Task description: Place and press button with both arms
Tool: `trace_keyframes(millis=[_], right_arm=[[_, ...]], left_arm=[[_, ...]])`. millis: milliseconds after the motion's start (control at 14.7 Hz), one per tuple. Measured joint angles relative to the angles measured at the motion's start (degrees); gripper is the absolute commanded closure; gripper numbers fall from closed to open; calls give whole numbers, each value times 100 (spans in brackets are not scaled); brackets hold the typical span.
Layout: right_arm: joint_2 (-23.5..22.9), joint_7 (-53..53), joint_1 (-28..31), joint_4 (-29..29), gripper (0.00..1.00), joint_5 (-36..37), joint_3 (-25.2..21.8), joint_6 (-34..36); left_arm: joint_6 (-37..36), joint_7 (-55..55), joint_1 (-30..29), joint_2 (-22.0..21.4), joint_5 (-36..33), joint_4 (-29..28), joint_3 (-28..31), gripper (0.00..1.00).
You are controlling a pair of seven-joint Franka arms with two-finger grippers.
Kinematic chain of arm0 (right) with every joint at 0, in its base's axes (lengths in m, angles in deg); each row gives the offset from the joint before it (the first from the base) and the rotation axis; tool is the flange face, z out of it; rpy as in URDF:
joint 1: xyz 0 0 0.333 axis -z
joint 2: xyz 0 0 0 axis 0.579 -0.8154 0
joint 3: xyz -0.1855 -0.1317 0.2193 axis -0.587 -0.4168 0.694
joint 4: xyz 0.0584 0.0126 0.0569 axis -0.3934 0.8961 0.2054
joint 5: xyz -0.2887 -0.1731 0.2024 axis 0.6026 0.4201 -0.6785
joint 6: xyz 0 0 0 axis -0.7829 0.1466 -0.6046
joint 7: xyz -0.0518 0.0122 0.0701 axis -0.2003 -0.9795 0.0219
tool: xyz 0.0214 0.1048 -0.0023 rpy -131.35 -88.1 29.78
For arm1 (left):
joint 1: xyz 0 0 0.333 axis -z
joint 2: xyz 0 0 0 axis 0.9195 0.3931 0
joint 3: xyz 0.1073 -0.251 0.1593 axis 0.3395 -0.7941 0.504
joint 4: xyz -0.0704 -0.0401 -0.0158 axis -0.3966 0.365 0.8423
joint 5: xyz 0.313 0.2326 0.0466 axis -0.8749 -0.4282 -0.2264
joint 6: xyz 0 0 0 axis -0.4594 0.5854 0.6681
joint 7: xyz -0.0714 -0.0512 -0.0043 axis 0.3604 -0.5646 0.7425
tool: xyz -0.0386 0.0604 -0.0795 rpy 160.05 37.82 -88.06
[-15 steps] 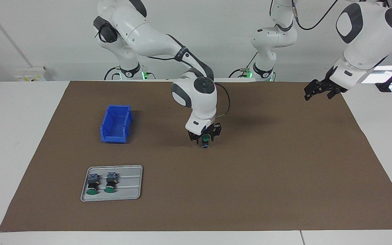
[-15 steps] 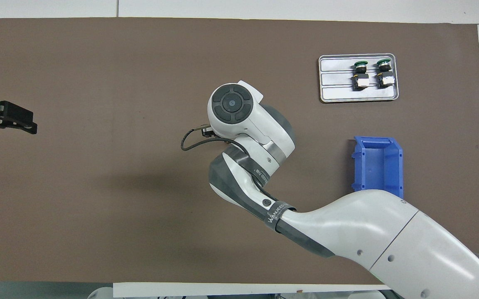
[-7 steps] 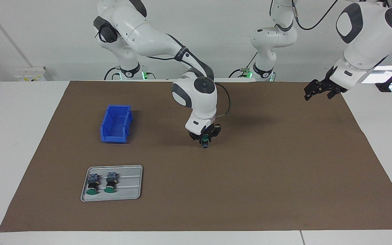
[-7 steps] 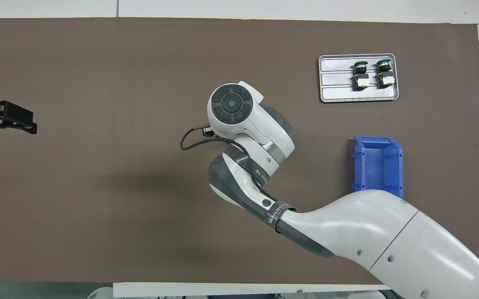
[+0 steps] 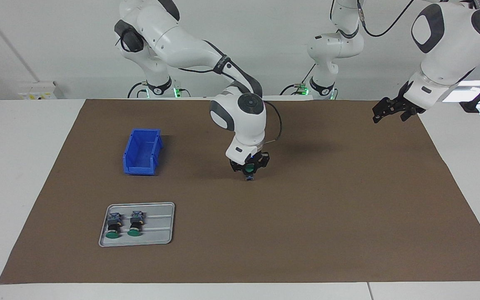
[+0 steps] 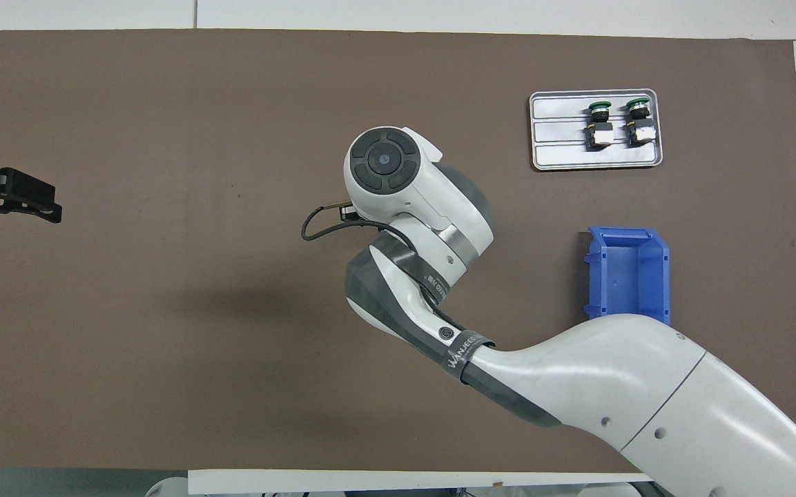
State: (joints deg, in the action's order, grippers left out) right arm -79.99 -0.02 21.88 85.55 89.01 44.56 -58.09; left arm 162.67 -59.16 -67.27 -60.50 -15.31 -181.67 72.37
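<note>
**Right gripper down on the button at mid-mat, left arm waiting**

I am watching the right gripper [image 5: 249, 170] sitting low over the middle of the brown mat [image 5: 348, 216], and its fingertips are pinching together on the button [image 5: 248, 171]. I am seeing the green cap between the black fingers and a sliver of blue-grey base showing just below them, at the mat's surface; whether the base is actually touching the mat I cannot tell. From overhead I am getting nothing of this grip: the right arm's wrist housing [image 6: 384, 166] is covering both gripper and button completely.

The left arm is waiting, its gripper [image 5: 383, 112] hanging in the air over the mat's edge at its own end of the table [image 5: 19, 166], fingers standing apart. In the overhead view that gripper [image 6: 14, 197] is cut off by the frame edge, so I am only seeing its tips.

Toward the right arm's end, a blue bin [image 5: 142, 151] is standing open on the mat. Farther from the robots than the bin, a grey tray [image 5: 160, 233] is holding two more buttons [image 5: 113, 227] [image 5: 135, 225] lying side by side, green caps pointing away from the robots. Part of the bin is hidden under the right arm overhead.
</note>
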Motion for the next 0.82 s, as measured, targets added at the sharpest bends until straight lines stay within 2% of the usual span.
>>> trace_keyframes(millis=[477,818], right_arm=[[878,58,833,-204,77,-322,-14,1250],[1308,1075,1249,-164,77,-351,-256,1973]], left_arm=[[0,0,0,0,0,0,0,0],[0,0,0,0,0,0,0,0]])
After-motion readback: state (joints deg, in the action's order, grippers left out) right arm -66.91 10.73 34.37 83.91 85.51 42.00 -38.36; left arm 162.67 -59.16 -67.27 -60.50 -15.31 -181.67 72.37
